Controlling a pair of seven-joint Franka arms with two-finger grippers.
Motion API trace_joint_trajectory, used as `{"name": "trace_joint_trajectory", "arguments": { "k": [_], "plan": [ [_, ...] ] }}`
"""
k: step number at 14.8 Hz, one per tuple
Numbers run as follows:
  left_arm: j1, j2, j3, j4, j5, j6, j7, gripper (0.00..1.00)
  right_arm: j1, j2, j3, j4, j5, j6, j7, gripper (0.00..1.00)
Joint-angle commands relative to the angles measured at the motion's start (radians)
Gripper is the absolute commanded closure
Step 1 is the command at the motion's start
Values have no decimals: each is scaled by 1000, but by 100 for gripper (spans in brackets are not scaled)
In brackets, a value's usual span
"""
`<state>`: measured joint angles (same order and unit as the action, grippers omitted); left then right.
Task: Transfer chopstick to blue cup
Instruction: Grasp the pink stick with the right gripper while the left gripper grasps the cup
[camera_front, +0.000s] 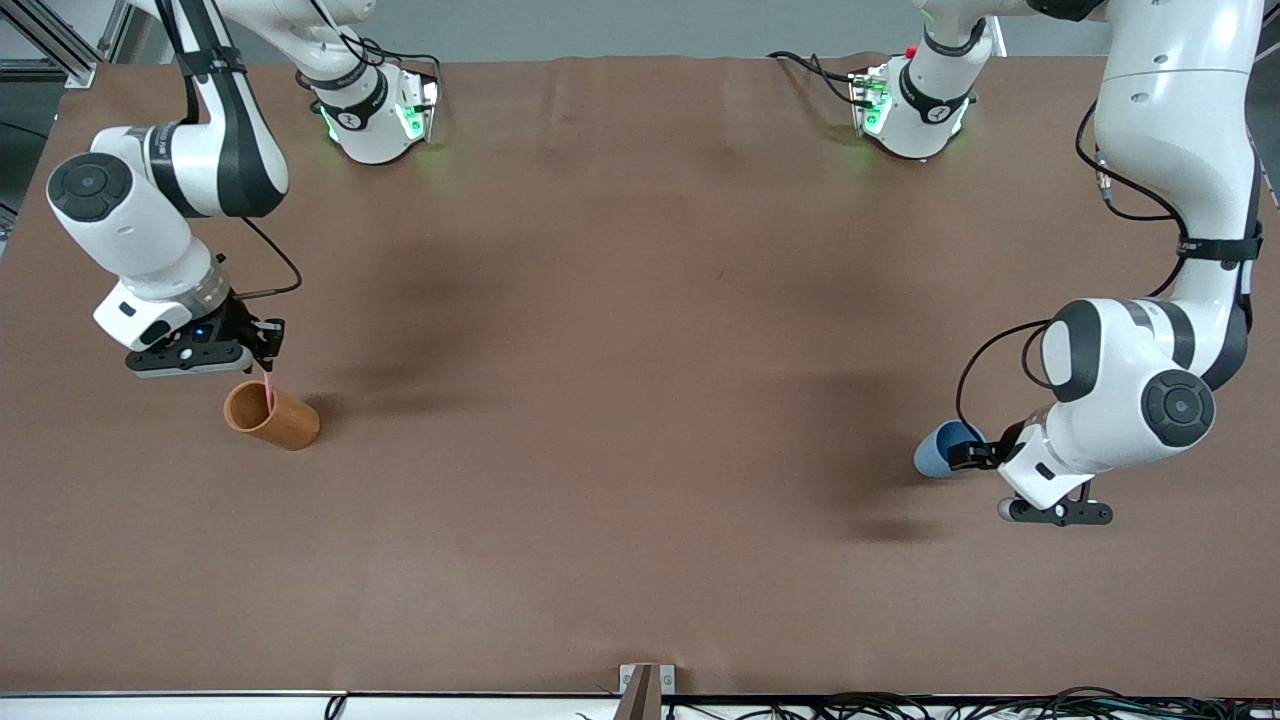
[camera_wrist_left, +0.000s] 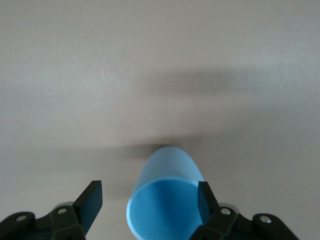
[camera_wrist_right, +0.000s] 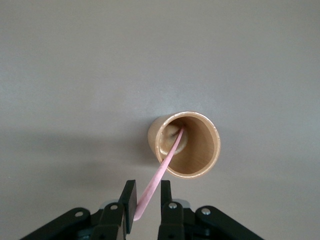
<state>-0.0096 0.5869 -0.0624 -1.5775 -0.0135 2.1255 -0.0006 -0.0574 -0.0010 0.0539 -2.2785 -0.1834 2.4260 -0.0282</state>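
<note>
The chopstick (camera_wrist_right: 159, 176) is a thin pink stick standing slanted in the orange-brown cup (camera_front: 272, 416). Its lower tip rests on the cup's inside bottom, and its upper end rises past the rim into the right gripper (camera_front: 262, 352). In the front view only a short pink length shows between the gripper and the cup mouth, running nearly straight up and down. The right wrist view shows the slant better: the stick leans from the cup's floor across the opening and out over the rim.

The right gripper hangs just over the orange-brown cup, toward the right arm's end of the table. Its fingers (camera_wrist_right: 128, 199) are drawn in close on either side of the stick's top end but do not pinch it.

The brown table (camera_front: 640, 400) lies bare between the two cups, which are well apart.

Toward the left arm's end stands the blue cup (camera_front: 942, 448), upright with its mouth open. The left gripper (camera_wrist_left: 147, 200) is at that cup with its fingers spread wide. One finger is just beside the cup's wall; the other stands off from it.
</note>
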Motion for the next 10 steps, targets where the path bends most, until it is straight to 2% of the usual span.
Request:
{"name": "trace_joint_trajectory", "arguments": {
  "k": [1,5,6,7,9,10],
  "plan": [
    [5,-10,-1,-35,12,-18,5,15,-15,-33,6,-47,-18,18,-1,73],
    [7,34,0,-38,17,11,7,17,-18,-31,6,-49,-18,13,1,73],
    [7,45,1,-38,17,36,5,26,-18,-31,6,-49,-18,13,1,73],
    [5,54,1,-36,17,57,-12,46,-18,-31,4,-50,-18,10,1,73],
    [0,54,1,-36,18,63,-24,91,-18,-30,4,-55,-16,4,4,73],
    [-6,54,1,-35,20,63,-24,99,-19,-30,4,-55,-16,4,4,73]
  ]
}}
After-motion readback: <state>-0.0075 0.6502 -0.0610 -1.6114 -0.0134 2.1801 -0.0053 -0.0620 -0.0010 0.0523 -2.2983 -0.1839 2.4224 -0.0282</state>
